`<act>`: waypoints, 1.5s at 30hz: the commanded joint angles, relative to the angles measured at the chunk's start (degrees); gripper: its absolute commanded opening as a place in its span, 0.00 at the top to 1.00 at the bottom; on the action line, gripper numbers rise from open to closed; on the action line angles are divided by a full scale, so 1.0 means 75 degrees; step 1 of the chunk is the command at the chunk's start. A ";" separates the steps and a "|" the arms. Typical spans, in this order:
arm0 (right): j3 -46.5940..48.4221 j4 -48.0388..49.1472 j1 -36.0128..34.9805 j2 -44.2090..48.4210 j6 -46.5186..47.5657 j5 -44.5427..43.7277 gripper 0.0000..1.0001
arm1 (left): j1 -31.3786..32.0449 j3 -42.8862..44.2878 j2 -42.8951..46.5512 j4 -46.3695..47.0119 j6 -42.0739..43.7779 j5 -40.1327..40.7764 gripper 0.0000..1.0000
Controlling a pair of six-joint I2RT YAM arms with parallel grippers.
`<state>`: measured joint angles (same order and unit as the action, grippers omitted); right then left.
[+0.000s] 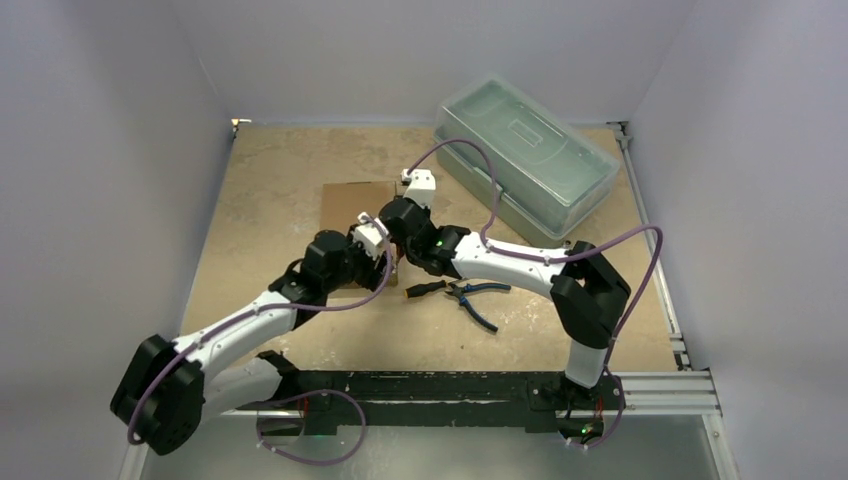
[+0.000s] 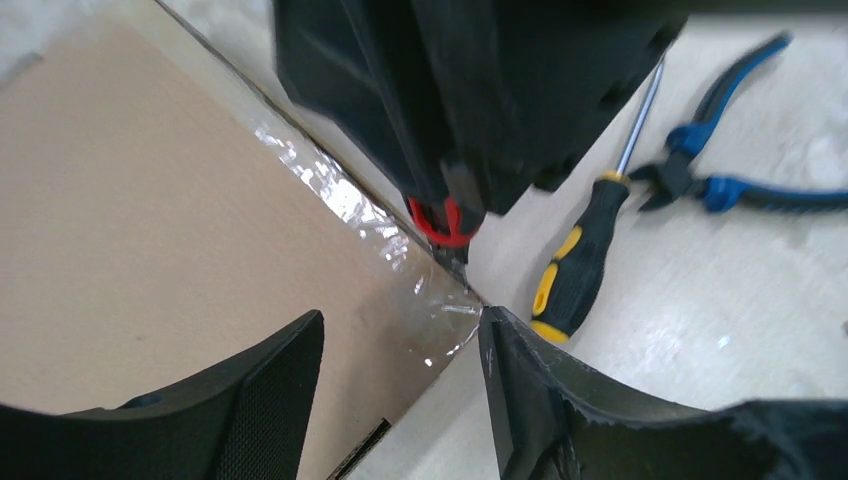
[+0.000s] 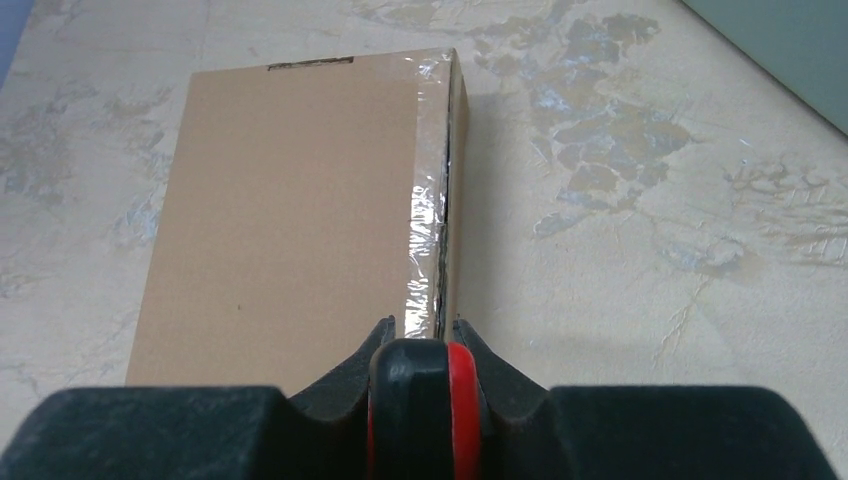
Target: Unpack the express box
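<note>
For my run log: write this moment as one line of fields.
right fingers: shut on red-black cutter, tip at taped seam of express box | left fingers: open at box corner | lid: closed

The flat rectangular cardboard mailer box (image 3: 290, 210) is plain brown, with a glossy clear tape strip (image 3: 425, 210) along its right edge. My left fingers (image 2: 260, 400) are matte black. The small plastic-handled cutter (image 3: 420, 400) is black and red, the screwdriver (image 2: 580, 265) has a black-and-yellow handle, and the pliers (image 2: 760, 195) have blue handles. The far-right rectangular plastic toolbox (image 1: 525, 150) is translucent grey-green. The tabletop (image 3: 650, 250) is mottled cream and beige.

legible text: none | express box (image 3: 280, 210): no print visible
</note>
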<state>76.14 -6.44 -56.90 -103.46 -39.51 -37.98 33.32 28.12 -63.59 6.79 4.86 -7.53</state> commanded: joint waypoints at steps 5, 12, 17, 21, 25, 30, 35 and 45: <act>0.0196 0.0383 -0.0013 -0.0271 0.0486 0.0002 1.00 | -0.0062 -0.0274 0.1991 -0.0178 -0.3681 0.0957 0.41; 0.0042 0.0561 0.0029 -0.0107 0.0495 -0.0175 1.00 | -0.0061 -0.0361 0.2636 -0.3003 -0.8706 0.2147 0.52; 0.0134 0.0394 0.0017 -0.0191 0.0601 -0.0546 1.00 | -0.0069 -0.0781 0.3241 -0.3392 -1.1557 0.2161 0.50; -0.0059 0.0637 -0.0022 -0.0139 0.0627 -0.0504 1.00 | -0.0063 -0.1557 0.3366 -0.2661 -1.4193 0.1899 0.50; 0.0039 0.0550 -0.0106 -0.0194 0.0658 -0.0540 1.00 | -0.0068 -0.1775 0.2593 -0.1362 -1.4805 0.2056 0.50; 0.0127 0.0350 -0.0235 -0.0221 0.0663 -0.0752 1.00 | -0.0061 -0.2233 0.1860 0.0566 -1.4636 0.2572 0.50; 0.0207 0.0071 -0.0385 -0.0201 0.0522 -0.1017 1.00 | -0.0049 -0.2324 0.1389 0.1238 -1.4276 0.2939 0.51; 0.0381 -0.0228 -0.0897 0.0052 0.0788 -0.1558 1.00 | -0.0059 -0.2835 0.0904 0.2279 -1.4526 0.3372 0.65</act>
<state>76.64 -6.52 -62.11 -105.01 -34.26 -46.83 33.12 7.14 -55.44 17.32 -103.94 14.26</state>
